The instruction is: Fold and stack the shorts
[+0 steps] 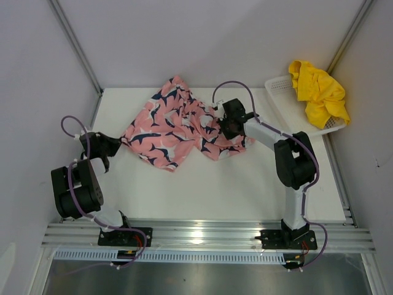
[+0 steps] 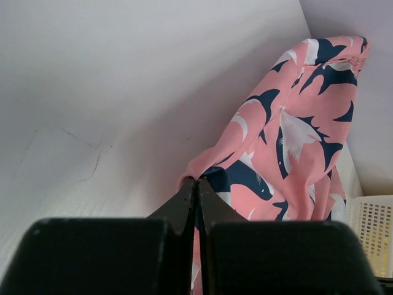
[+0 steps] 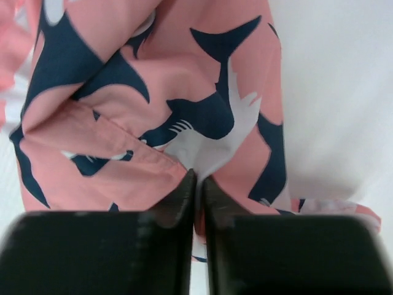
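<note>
The pink shorts with navy-and-white print lie rumpled across the middle of the white table. My left gripper is shut on their left corner; in the left wrist view the pink shorts stretch up and away from the left gripper. At the right side of the cloth my right gripper is shut on a fold, and the right wrist view shows the pink shorts pinched between the tips of the right gripper. The yellow shorts are heaped in the basket.
A white mesh basket sits at the back right corner of the table, also seen as the basket at the right edge of the left wrist view. Grey walls stand close behind and on both sides. A metal rail runs along the near edge.
</note>
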